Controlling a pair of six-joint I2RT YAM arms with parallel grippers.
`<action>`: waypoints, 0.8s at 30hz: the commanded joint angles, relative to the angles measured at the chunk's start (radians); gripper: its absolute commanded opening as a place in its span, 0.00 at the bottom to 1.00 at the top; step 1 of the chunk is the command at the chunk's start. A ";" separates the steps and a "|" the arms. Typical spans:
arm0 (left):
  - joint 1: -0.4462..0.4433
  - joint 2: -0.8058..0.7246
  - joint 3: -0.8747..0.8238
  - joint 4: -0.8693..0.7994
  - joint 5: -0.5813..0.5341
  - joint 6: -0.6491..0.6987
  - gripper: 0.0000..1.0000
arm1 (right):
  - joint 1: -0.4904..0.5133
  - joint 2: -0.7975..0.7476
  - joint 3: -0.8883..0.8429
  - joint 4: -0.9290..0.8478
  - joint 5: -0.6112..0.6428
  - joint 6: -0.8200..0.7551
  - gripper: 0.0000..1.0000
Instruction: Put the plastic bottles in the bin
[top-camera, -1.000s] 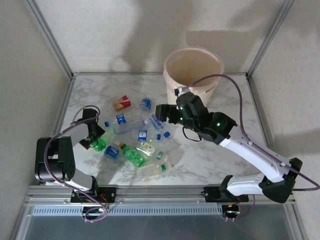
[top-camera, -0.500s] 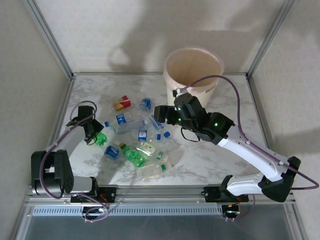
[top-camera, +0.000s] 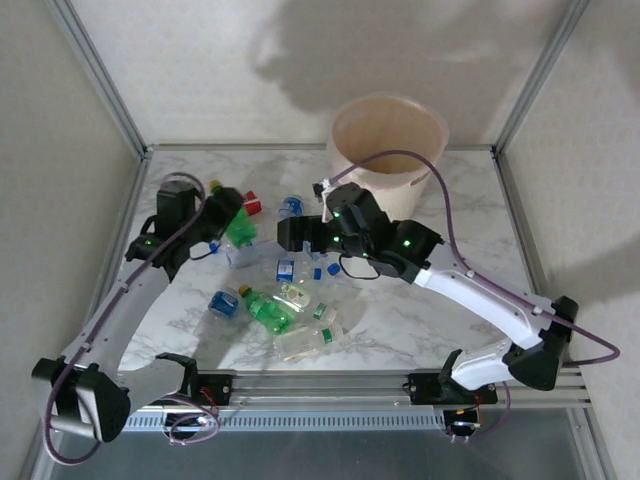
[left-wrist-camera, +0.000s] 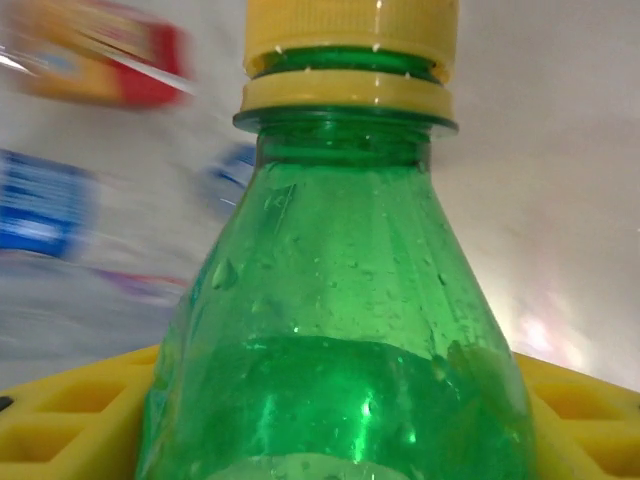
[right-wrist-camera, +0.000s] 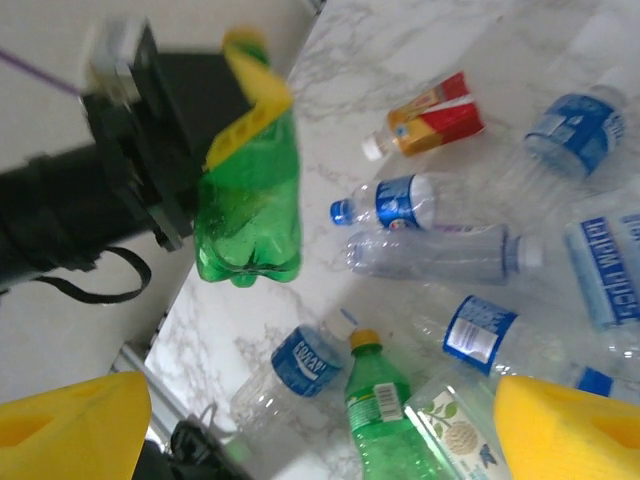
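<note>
The step in hand is carrying one green bottle (top-camera: 240, 228) to the bin (top-camera: 385, 125). To do it well, the left pincer (top-camera: 232, 215) should hold the bottle where the right pincer can reach it, and it should let go only once the right pincer has gripped the bottle. The right arm lies between them, so the bottle needs to go to its pincer first.

The left pincer is closed partway on the green bottle. In the left wrist view its yellow pads (left-wrist-camera: 60, 420) sit at either side of the body, below the yellow cap. The bottle hangs clear of the tabletop (top-camera: 400, 320), near its far left. The right pincer (top-camera: 290, 235) is spread wide and holds nothing, hovering over the other bottles (top-camera: 285, 300) scattered on the tabletop.
</note>
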 joint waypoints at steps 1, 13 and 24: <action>-0.092 0.001 0.097 0.111 0.043 -0.107 0.63 | 0.015 0.016 0.060 0.037 -0.064 -0.014 0.91; -0.263 0.052 0.221 0.163 0.083 -0.095 0.62 | 0.003 -0.035 0.049 0.110 -0.054 0.045 0.99; -0.275 0.055 0.234 0.191 0.118 -0.105 0.63 | -0.029 -0.034 0.019 0.165 -0.111 0.088 0.84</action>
